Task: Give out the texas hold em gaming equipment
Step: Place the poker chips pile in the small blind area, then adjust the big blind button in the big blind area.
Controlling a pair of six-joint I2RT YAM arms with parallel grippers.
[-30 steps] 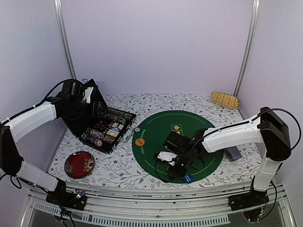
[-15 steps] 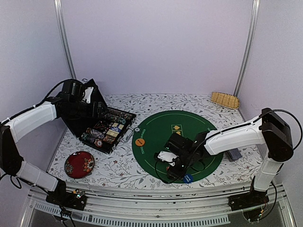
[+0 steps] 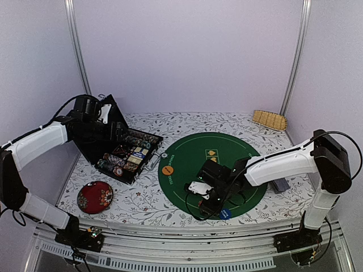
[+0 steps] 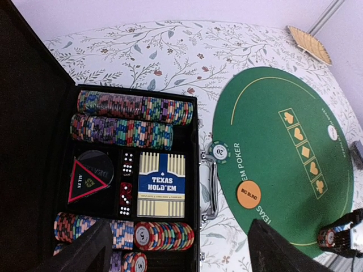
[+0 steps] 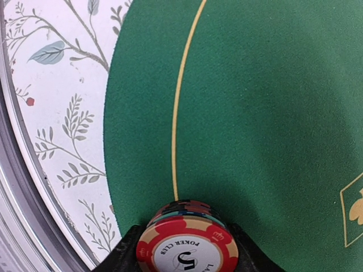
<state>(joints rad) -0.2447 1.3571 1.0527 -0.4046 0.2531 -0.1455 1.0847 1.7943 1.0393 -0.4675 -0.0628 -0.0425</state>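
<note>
One striped chip stack (image 5: pixel 187 248) was seen at the near edge of the green mat (image 5: pixel 255 113), flanked by the right jaws for placing; pinched or loosened could not be told. Left jaws were spread above the open case (image 4: pixel 34 158), presumably for another pick.

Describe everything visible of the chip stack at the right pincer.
Short poker chip stack: the top chip is red with cream edge stripes and a white centre printed 5 and POKER CLUB, with dark and green chips beneath. It seems to stand flat on the green felt mat, at the yellow arc line near the mat's edge, between the right pincer's dark fingers. Whether they touch it cannot be told.
</note>
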